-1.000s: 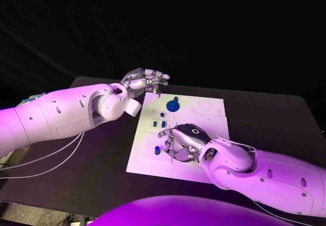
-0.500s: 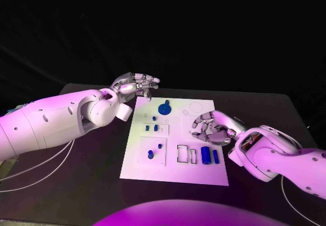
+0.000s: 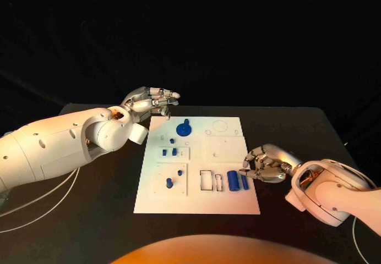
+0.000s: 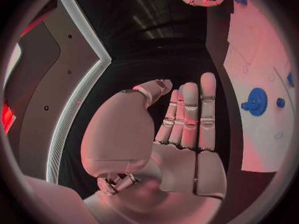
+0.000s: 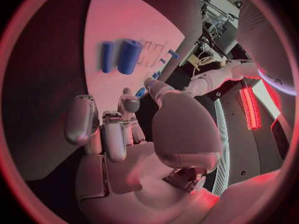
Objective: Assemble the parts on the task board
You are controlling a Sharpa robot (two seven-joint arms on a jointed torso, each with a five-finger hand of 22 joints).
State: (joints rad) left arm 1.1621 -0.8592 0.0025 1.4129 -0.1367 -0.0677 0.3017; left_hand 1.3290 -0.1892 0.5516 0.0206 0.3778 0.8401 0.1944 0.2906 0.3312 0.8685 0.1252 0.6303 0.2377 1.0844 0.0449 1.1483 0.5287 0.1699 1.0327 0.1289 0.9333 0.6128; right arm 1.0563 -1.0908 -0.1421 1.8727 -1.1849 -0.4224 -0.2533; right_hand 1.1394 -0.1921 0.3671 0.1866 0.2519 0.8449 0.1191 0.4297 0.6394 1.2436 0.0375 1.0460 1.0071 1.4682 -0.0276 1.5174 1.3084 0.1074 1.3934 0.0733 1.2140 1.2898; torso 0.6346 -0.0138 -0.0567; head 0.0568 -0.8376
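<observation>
The white task board lies mid-table. A blue gear sits at its far left part, also seen in the left wrist view as the blue gear. Small blue pegs stand in the left blocks. A thick blue cylinder and a thinner one lie near the front right slots; the right wrist view shows the thick cylinder. My left hand hovers above the board's far left corner, fingers straight, holding nothing. My right hand sits at the board's right edge, fingers loosely bent and empty.
The black table surrounds the board, with bare room to the left, front and far right. My left arm crosses the table's left side. White cables hang off the left edge.
My right hand has drawn back from over the board's front left to its right edge, uncovering the two blue cylinders. The left hand stays near the far left corner. The camera view has shifted.
</observation>
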